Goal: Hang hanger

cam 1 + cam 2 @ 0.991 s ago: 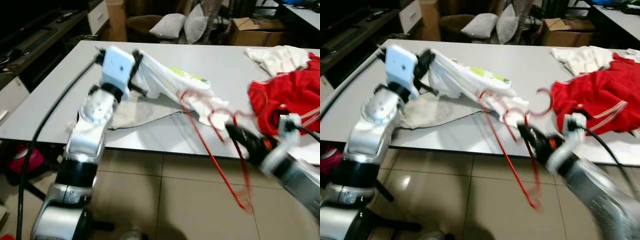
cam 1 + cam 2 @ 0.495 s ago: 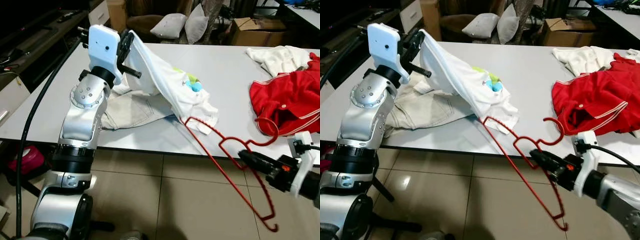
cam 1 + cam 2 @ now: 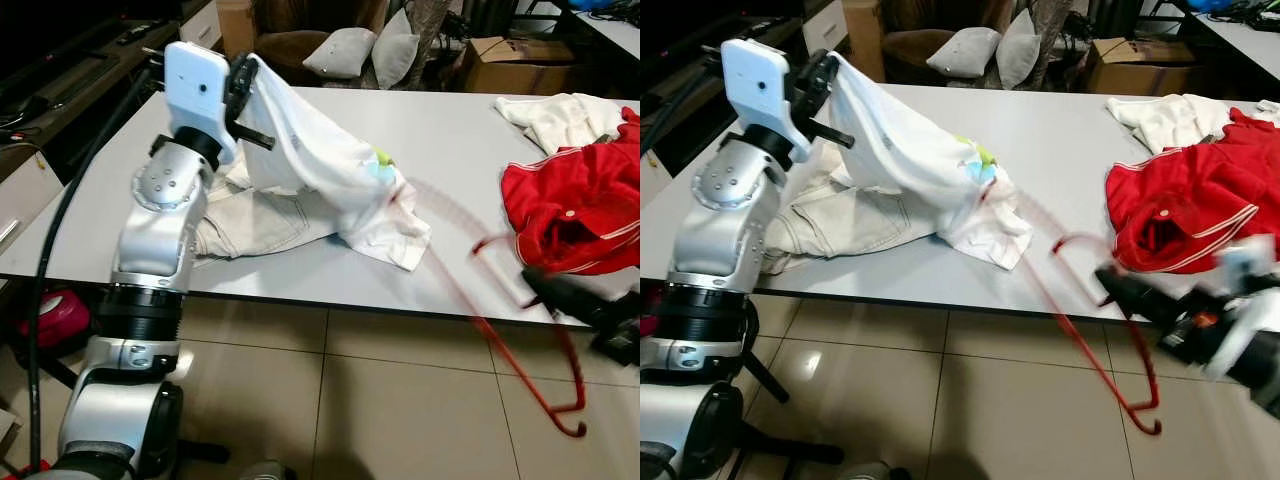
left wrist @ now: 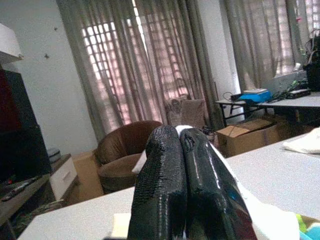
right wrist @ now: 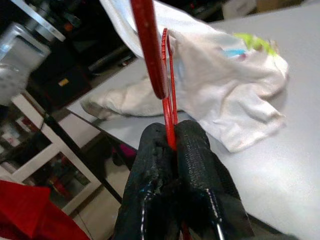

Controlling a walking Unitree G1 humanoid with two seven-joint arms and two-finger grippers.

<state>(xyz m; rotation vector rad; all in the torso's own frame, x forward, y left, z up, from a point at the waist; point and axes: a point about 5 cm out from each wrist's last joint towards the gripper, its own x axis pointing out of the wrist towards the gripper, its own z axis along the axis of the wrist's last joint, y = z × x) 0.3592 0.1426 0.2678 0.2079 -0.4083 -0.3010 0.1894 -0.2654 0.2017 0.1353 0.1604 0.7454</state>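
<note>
My left gripper is raised over the table's left part and is shut on a white shirt, which drapes from it down to the grey table. In the left wrist view the two fingers press together with white cloth between them. My right gripper is off the table's front edge, shut on a red wire hanger. The hanger is motion-blurred; its far end reaches the shirt's lower edge and its other end hangs over the floor. The right wrist view shows the red hanger clamped at my right gripper, pointing at the shirt.
Beige trousers lie under the shirt. A red garment and a white garment lie at the table's right. Pillows, a brown armchair and a cardboard box stand behind the table. Tiled floor runs in front.
My right gripper has swung to the right with the hanger, whose far end now sits higher against the shirt. The left gripper holds the shirt a little higher.
</note>
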